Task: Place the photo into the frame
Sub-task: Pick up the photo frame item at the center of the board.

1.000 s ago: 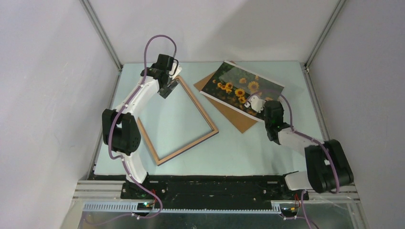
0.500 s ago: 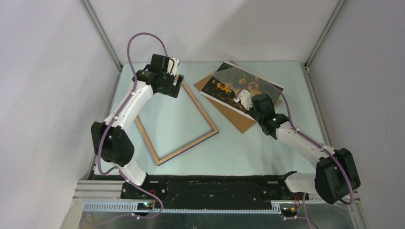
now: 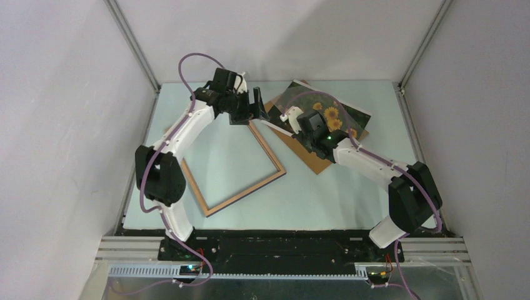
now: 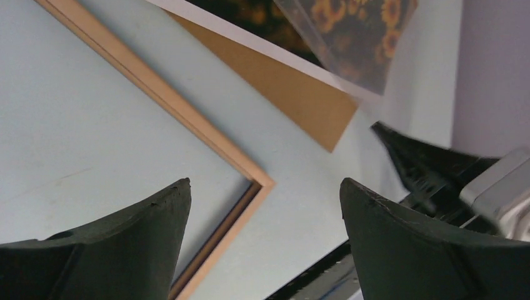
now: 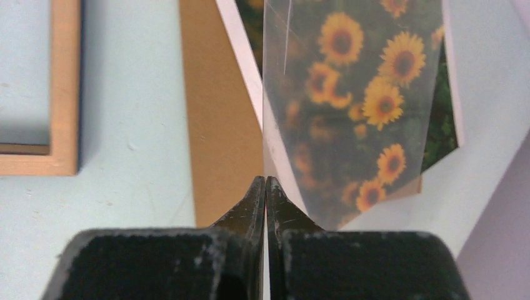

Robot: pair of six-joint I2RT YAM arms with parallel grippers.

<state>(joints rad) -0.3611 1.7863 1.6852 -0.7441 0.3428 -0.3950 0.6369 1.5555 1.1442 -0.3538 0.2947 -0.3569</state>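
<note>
Reading from the overhead view, locate the photo at the far right of the table. Print side up, resting on a brown backing board, well apart from the opening of the frame. Not yet inserted.

Note the clear sheet held up askew over the sunflowers (greying them and overhanging the thin white border). Treat it as a glossy, thin, probably flexible layer to be shifted before the print can be lifted alone.

Check the right gripper: jaws pressed fully together, tip aligned with the sheet's left edge at its near corner. Take that edge as pinched, not merely approached. Read the placement as drawing the sheet off the photo.

Check the left gripper: jaws wide apart, nothing between them, poised near the frame's far corner beside the board. Probably positioned to help at the photo's edge.

Observe the frame lying flat and diagonal, light wood face up, narrow square-edged rails, bare table visible through the opening. Expect matte board, smooth print and slippery sheet to slide over one another easily.
</note>
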